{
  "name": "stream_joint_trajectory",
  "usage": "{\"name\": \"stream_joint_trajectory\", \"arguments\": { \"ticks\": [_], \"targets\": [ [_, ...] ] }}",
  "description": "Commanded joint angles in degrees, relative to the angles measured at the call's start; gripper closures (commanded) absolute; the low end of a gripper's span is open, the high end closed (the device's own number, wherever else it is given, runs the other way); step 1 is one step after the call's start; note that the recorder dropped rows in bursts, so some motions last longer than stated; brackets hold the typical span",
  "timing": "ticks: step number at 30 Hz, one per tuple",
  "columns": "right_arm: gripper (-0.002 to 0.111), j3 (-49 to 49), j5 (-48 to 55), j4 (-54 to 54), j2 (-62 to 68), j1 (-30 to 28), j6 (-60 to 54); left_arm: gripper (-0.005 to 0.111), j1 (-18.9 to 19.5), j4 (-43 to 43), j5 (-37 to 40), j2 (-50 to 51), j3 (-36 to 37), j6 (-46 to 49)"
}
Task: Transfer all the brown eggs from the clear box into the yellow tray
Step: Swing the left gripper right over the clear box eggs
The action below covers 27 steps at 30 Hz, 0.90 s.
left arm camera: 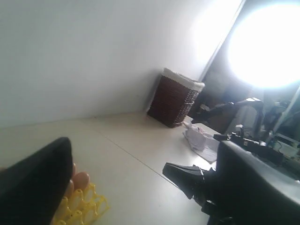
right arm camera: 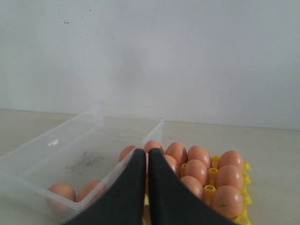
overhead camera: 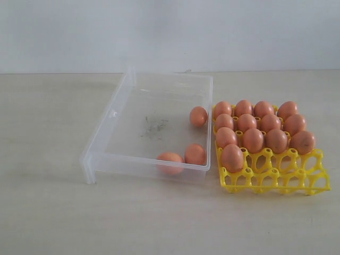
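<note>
1. Clear box (overhead camera: 114, 114): centre-left on table (overhead camera: 53, 212). Its right wall stands just beside the yellow tray (overhead camera: 313, 183). Dark scuffs mark the floor.
2. Brown eggs (overhead camera: 253, 140): three in the box, one by the right wall and two by the near wall toward the right corner. Thirteen sit in the tray, filling its far rows. The near-right cups are open.
3. Table surface runs wide to the left of the box and on its near side.
4. Left gripper (left arm camera: 117, 159): jaws wide apart, holding nothing.
5. Right gripper (right arm camera: 146, 157): fingers pressed together, nothing between them.

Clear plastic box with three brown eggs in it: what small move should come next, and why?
Probably lower the open left hand toward the lone orange-brown egg in the transparent shallow box, by its wall nearest the yellow lattice tray; empty cups wait there, and the right hand is shut.
</note>
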Motion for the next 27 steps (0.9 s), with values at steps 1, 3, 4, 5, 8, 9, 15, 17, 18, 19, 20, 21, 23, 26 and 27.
{"name": "stream_joint_trajectory", "arguments": {
  "ticks": [1,3,4,5,8,9,15,17,18,19,20,21,23,26,27],
  "targets": [
    [0.109,0.3,-0.1,0.3,-0.2,-0.2,0.1,0.029,-0.4,-2.3,6.5,11.2,-1.5,4.8],
    [0.109,0.3,-0.1,0.3,-0.2,-0.2,0.1,0.029,-0.4,-2.3,9.8,16.7,-1.6,8.1],
    [0.109,0.3,-0.1,0.3,-0.2,-0.2,0.1,0.029,-0.4,-2.3,9.8,19.4,-1.6,10.3],
    [0.109,0.3,-0.1,0.3,-0.2,-0.2,0.1,0.029,-0.4,-2.3,8.8,22.0,-1.6,11.4],
    [0.109,0.3,-0.1,0.3,-0.2,-0.2,0.1,0.029,-0.4,-2.3,7.1,29.5,-1.9,12.4],
    [0.109,0.3,-0.1,0.3,-0.2,-0.2,0.1,0.03,-0.5,-2.3,7.4,32.2,-2.5,13.8],
    [0.109,0.3,-0.1,0.3,-0.2,-0.2,0.1,0.03,-13.1,31.8,-10.5,46.8,-19.4,12.9],
    [0.109,0.3,-0.1,0.3,-0.2,-0.2,0.1,0.03,-19.5,58.4,-13.0,51.3,-27.2,1.4],
    [0.109,0.3,-0.1,0.3,-0.2,-0.2,0.1,0.03,-22.6,71.3,-10.4,54.7,-31.5,-5.3],
    [0.109,0.3,-0.1,0.3,-0.2,-0.2,0.1,0.03,-24.7,77.3,-8.0,57.2,-34.1,-7.1],
    [0.109,0.3,-0.1,0.3,-0.2,-0.2,0.1,0.03,-26.6,81.4,-6.7,59.7,-35.8,-6.7],
    [0.109,0.3,-0.1,0.3,-0.2,-0.2,0.1,0.03,-28.5,85.1,-7.6,62.4,-37.1,-4.2],
    [0.109,0.3,-0.1,0.3,-0.2,-0.2,0.1,0.03,-31.4,91.6,-14.9,66.3,-39.5,-1.2],
    [0.109,0.3,-0.1,0.3,-0.2,-0.2,0.1,0.03,-32.1,96.5,-26.8,70.7,-42.1,-3.7],
    [0.109,0.3,-0.1,0.3,-0.2,-0.2,0.1,0.03,-32.1,97.0,-28.1,72.1,-43.2,-4.4]
  ]
}}
